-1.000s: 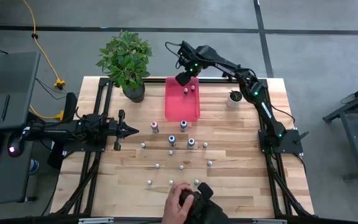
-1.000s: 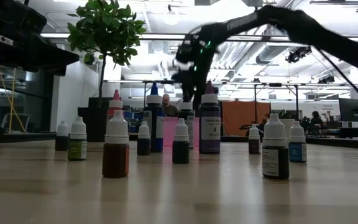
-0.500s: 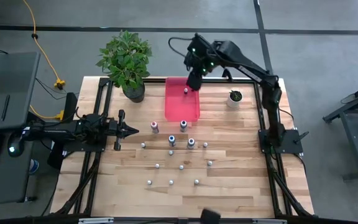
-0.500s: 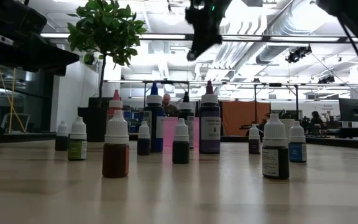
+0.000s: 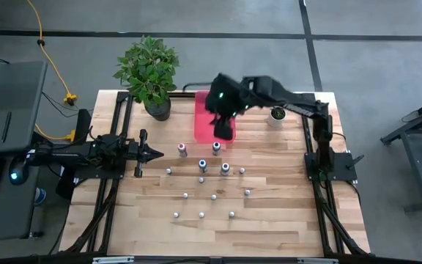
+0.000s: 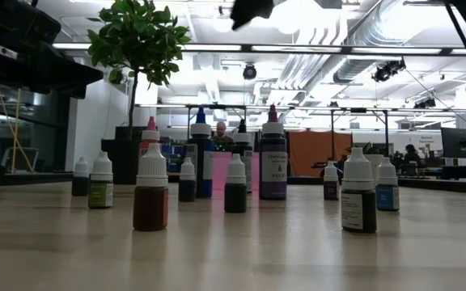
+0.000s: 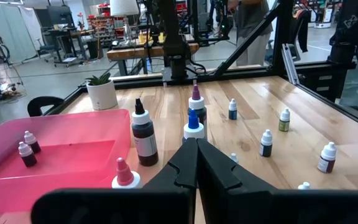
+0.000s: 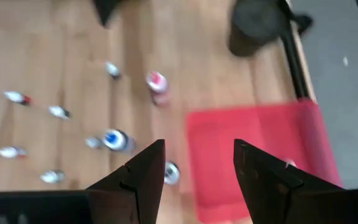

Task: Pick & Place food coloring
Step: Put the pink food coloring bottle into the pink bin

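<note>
Several tiny white-capped food coloring bottles (image 5: 212,176) stand upright on the wooden table, with taller ones (image 5: 216,147) in front of the pink tray (image 5: 202,126). In the low view they form a row (image 6: 150,188). Two small bottles (image 7: 27,149) lie inside the tray (image 7: 55,155). My right gripper (image 8: 197,165) hangs open and empty high above the tray's near end (image 5: 224,123); only its tip (image 6: 249,10) shows in the low view. My left gripper (image 7: 196,163) waits shut at the table's left (image 5: 156,152), pointing at the bottles.
A large potted plant (image 5: 149,73) stands at the far left corner. A small white pot with a green plant (image 5: 277,115) sits right of the tray. Bare wood lies along the near edge (image 5: 211,235). A desk with equipment (image 5: 6,132) is left of the table.
My right gripper has risen from low over the tray's far end, climbing to the top of the low view, and has swung toward the table's near edge over the tray's near end. A person's hand at the near edge has withdrawn. The bottles have stayed put.
</note>
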